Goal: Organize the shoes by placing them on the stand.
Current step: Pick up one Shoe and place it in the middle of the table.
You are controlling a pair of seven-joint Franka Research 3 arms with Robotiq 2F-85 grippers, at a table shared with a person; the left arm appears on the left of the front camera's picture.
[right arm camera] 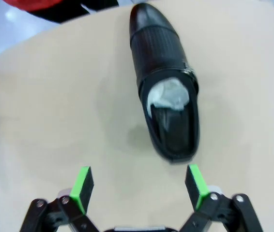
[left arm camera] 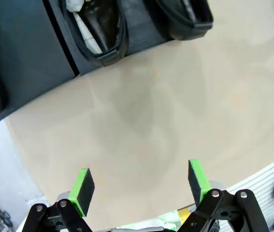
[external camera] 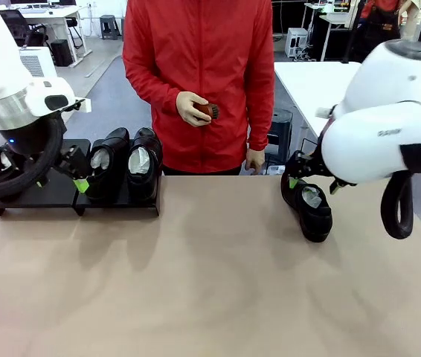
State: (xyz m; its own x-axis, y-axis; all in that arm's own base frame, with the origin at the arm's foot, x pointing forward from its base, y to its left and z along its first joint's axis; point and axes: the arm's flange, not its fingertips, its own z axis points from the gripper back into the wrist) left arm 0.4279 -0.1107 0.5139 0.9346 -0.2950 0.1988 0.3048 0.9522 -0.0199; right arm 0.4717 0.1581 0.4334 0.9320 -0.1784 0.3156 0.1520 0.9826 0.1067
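On the far left of the surface (external camera: 210, 297): the stand (external camera: 43, 195), low, black, two sections side by side. Right section carries two shoes (external camera: 125, 167), upright, touching or nearly so, white stuffing showing in their openings. A dark rounded shape sits at the stand's left end behind the left arm; likely another shoe, but too hidden to say.

On the right of the surface, well apart from the stand: one loose shoe (external camera: 309, 202), upright on its sole, paper-stuffed opening up. In the right wrist view this shoe (right arm camera: 166, 96) points its toe away from the camera, heel end nearest the pads.

Left tool (left arm camera: 139, 186): wide, holding nothing, hanging over bare surface just in front of the stand's edge.

Right tool (right arm camera: 139, 186): wide, holding nothing, above and just short of the loose shoe's heel; the shoe lies off toward one finger (right arm camera: 195, 181), not centred between the two.

Far side: a person, one hand (external camera: 190, 109) holding a small brown brush (external camera: 209, 111), taking no part.

Step in hand, by judgement: pickup of the last loose shoe, right arm approaching. Next move calls for shifting the right tool sideways until the shoe sits between the pads, descending, then closing across the heel or opening walls. Carrying it over to the stand's free section comes after.
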